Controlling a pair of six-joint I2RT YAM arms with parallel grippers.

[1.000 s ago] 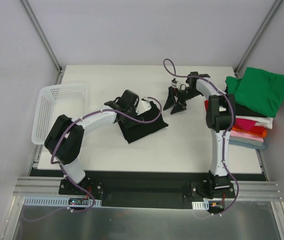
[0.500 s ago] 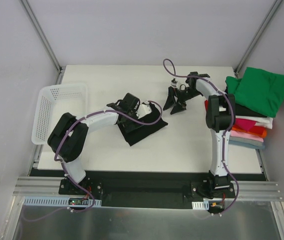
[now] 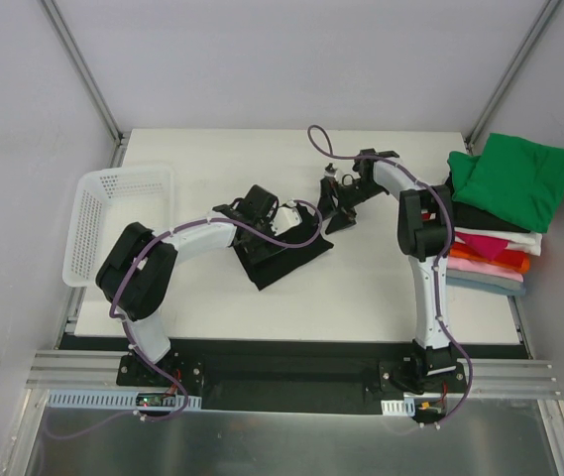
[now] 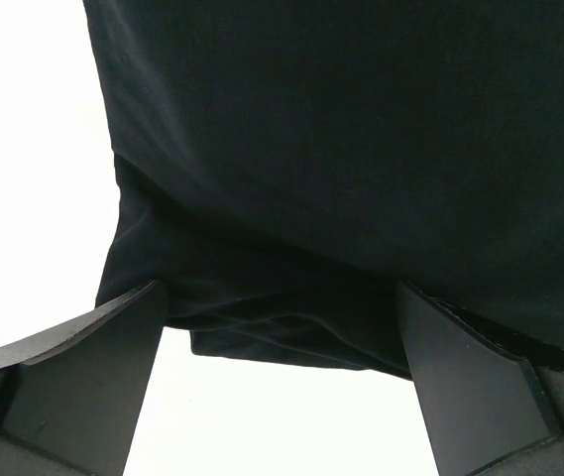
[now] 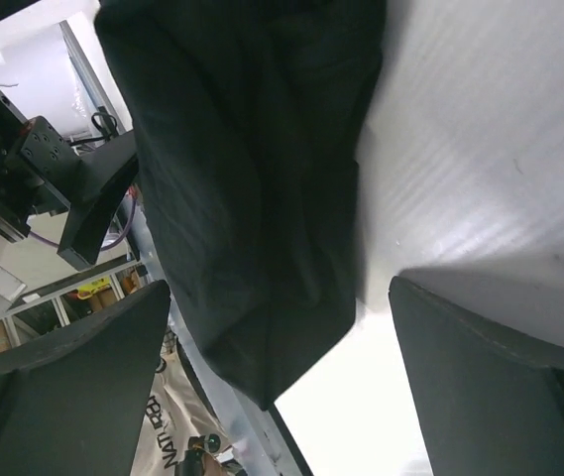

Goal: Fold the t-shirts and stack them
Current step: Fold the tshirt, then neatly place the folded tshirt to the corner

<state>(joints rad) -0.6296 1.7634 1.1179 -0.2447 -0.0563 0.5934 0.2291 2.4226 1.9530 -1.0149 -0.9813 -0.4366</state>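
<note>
While the black t-shirt (image 3: pixel 283 256) lies folded near the middle of the table (image 3: pixel 361 288), the left pincer (image 4: pixel 282 297) hangs just over it with its jaws wide apart and grips nothing. The right pincer (image 3: pixel 333 210) is also wide open and empty, near the shirt's far right corner. The other folded t-shirts (image 3: pixel 495 243) are stacked at the table's right edge, the green one (image 3: pixel 514 178) on top.

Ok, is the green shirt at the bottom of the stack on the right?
No, the green t-shirt lies on top of the stack, with the red, pink and orange ones under it.
</note>
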